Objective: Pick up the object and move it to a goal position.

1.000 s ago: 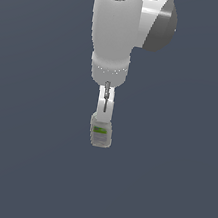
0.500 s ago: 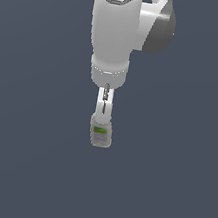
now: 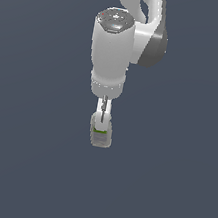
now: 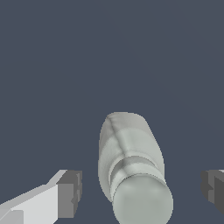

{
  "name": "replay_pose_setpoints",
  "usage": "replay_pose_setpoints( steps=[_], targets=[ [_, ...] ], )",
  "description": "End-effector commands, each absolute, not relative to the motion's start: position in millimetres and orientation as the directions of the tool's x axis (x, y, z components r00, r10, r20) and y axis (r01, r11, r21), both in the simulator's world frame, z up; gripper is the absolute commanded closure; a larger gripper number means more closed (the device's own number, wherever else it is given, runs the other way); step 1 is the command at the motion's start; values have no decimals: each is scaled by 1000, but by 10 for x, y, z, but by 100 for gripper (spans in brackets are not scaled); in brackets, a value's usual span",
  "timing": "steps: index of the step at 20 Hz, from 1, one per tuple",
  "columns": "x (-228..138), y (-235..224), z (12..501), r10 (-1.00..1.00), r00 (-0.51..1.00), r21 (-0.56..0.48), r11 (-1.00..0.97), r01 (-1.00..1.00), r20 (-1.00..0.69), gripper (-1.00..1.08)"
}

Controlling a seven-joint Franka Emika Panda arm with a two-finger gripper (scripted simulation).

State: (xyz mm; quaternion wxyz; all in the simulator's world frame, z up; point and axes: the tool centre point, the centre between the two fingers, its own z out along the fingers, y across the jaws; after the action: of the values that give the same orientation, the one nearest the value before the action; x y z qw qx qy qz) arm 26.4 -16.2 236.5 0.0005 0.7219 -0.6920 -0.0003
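Observation:
The object, a small pale grey bottle with a green-and-white label, rests on the dark floor right under my arm in the exterior view. My gripper hangs straight down just above it, seen edge-on. In the wrist view the bottle points its rounded cap at the camera and lies in the gap between my two fingers. The gripper is open, and neither finger touches the bottle. The gap is much wider than the bottle.
Plain dark grey-blue floor lies all around. No other objects, edges or goal marker show in either view.
My arm has come down toward the bottle, most of it in the last half second. The bottle has not moved.

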Motion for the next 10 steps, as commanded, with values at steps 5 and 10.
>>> replay_pose_setpoints(
  steps=[5,10],
  targets=[
    [277,-161,2303,-999,42,0,-42,-999,0,108],
    [277,-161,2303,-999,42,0,-42,-999,0,108]
  ],
)
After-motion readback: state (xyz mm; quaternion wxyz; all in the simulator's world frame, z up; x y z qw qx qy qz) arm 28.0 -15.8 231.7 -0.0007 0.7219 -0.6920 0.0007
